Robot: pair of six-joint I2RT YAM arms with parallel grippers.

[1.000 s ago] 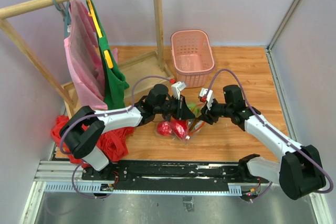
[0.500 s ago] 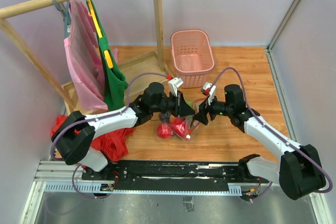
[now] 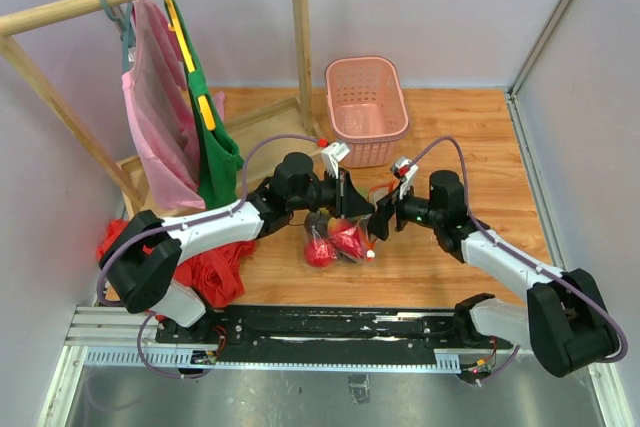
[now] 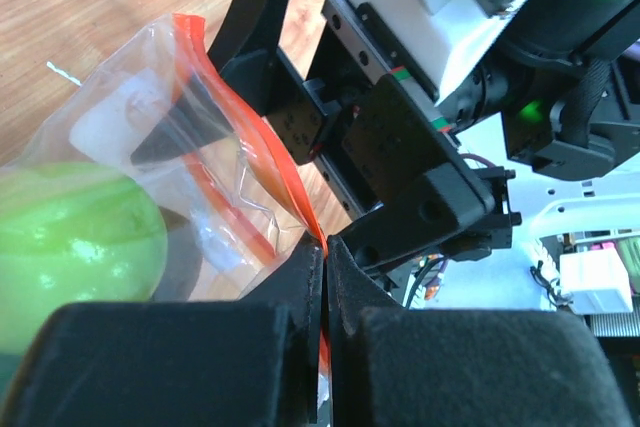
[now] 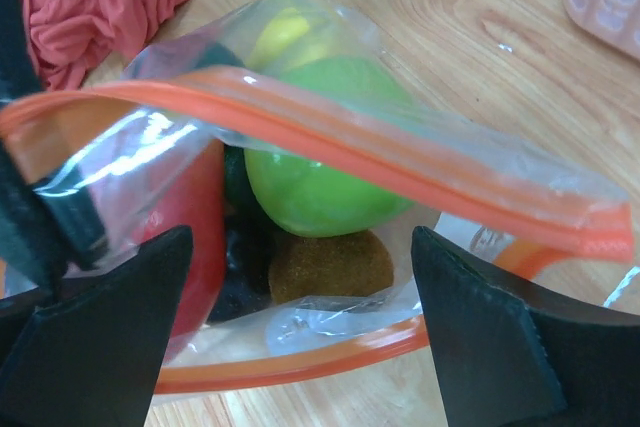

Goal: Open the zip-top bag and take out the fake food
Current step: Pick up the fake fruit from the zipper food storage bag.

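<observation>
**Colleague:** What does the overhead view show?

**Operator:** A wooden worktop (image 3: 480, 147), with my two arms reaching in to meet over its middle, nearer the near edge than the far one. Under them lies the zip-top bag (image 3: 340, 242), clear plastic with an orange-red strip and red shapes showing through. A pink basket (image 3: 367, 107) stands at the far edge, well apart. A red cloth heap (image 3: 215, 272) spills over the near left corner.

**Colleague:** And the hands?

**Operator:** My left gripper (image 4: 322, 257) is pinched fully closed on one lip of the orange strip, holding it up. My right gripper (image 5: 300, 287) is spread wide with nothing in its grasp. Its two fingers (image 5: 110, 337) reach into the bag's mouth, which gapes beneath it.

**Colleague:** So the bag is open?

**Operator:** Parted, I'd judge, at least at this end. Through the gap I see the fake food (image 5: 315, 162): light green uppermost, red to one side, yellow behind, something brown and something dark below. All of it is inside the bag.

**Colleague:** What comes next?

**Operator:** Either I take the free lip and widen the mouth, or I go straight in for the green one. I lean toward widening first. That means lowering the right fingers either side of the free lip alone and closing without catching the other lip. Then I pull away while my left hand anchors its side. The plastic looks slippery and crinkled, so a shallow bite may slide off.
</observation>
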